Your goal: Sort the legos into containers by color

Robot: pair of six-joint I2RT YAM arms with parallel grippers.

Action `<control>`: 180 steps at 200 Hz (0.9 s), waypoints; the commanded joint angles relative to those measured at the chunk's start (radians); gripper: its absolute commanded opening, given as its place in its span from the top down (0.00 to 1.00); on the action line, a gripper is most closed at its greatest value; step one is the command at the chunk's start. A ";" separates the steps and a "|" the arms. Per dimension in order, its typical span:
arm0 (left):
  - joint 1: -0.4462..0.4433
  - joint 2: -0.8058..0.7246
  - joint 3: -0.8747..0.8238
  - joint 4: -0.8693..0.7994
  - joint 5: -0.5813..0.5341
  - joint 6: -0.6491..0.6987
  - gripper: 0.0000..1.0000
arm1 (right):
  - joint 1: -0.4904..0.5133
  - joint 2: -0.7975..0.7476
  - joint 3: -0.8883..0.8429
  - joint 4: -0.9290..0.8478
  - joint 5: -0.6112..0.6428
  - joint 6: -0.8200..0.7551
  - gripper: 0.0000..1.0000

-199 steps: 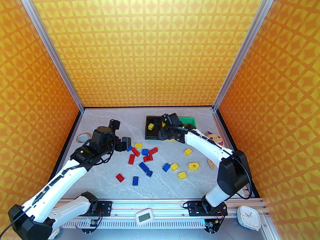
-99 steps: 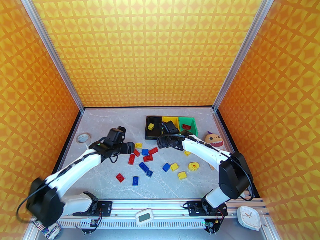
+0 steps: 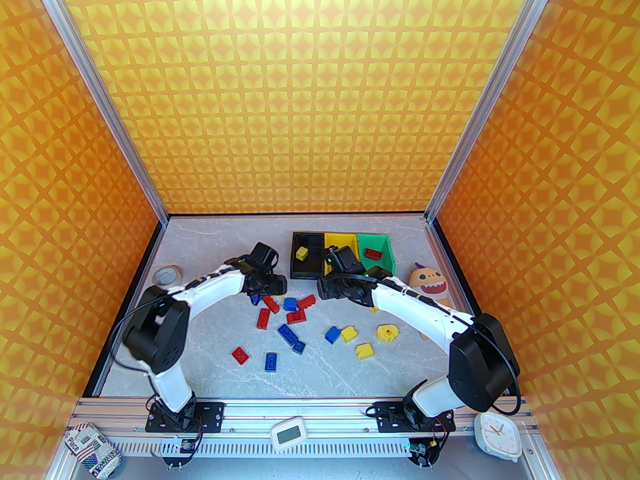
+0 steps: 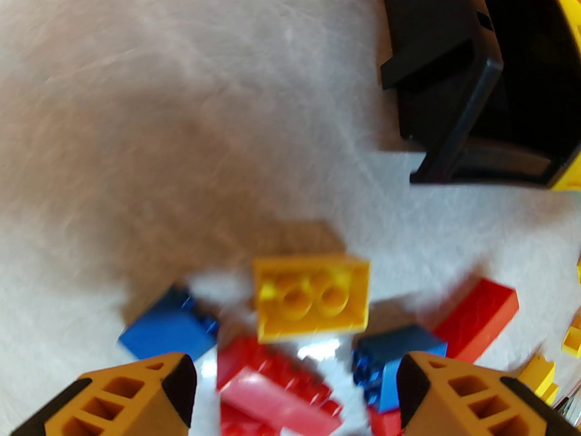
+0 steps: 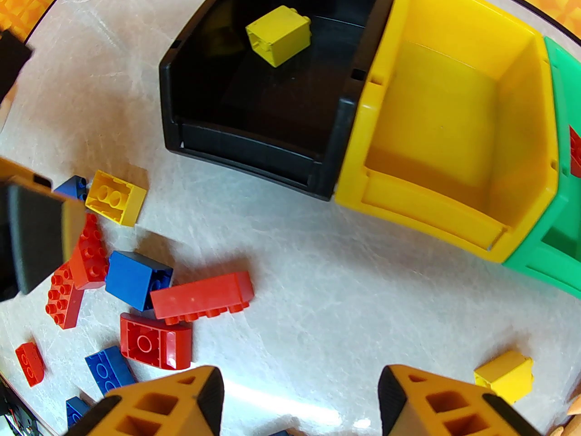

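**Two bricks binned, the pile unsorted: left arm lining up a yellow pick**

Target is the small yellow square studded plastic brick. It lies upside down, hollow underside showing, on the grey marbled table at the far edge of the loose pile, near the front of the black bin. It is hard, glossy plastic with flat sides, so it should pinch cleanly.

It is crowded: a blue brick sits just beside it and red oblong bricks lie on the near side. The wrist view is blurred, so I cannot tell whether they touch.

The left gripper hovers over the pile with jaws apart and nothing between them. The yellow brick is ahead of the tips, not yet straddled.

Step, as I judge it: approach for a pick. The next move calls for going forward and down to straddle the brick without snagging its neighbours, then closing and lifting.

- **Black bin:** the black rectangular open-topped plastic bin already holds one yellow cube brick, so it is the likely drop.
- **Green bin:** the green plastic bin holds a red brick.
- **Yellow bin:** the yellow plastic bin between them is bare inside, probably meant for blue.

The right gripper is open and empty, over bare table in front of the yellow bin.

The other loose legos, roughly fifteen in red, blue and yellow, are scattered mid-table.

The orange plush monster and the white tape roll sit off to the sides and are not for sorting.
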 commanded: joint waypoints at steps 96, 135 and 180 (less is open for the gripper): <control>-0.046 0.185 0.175 -0.127 -0.095 0.061 0.35 | 0.000 -0.053 -0.018 -0.016 0.048 0.010 0.37; -0.060 0.198 0.192 -0.160 -0.156 0.059 0.50 | 0.000 -0.073 -0.032 -0.015 0.059 0.010 0.37; -0.077 0.162 0.220 -0.173 -0.173 0.052 0.54 | 0.000 -0.093 -0.045 -0.017 0.076 0.011 0.37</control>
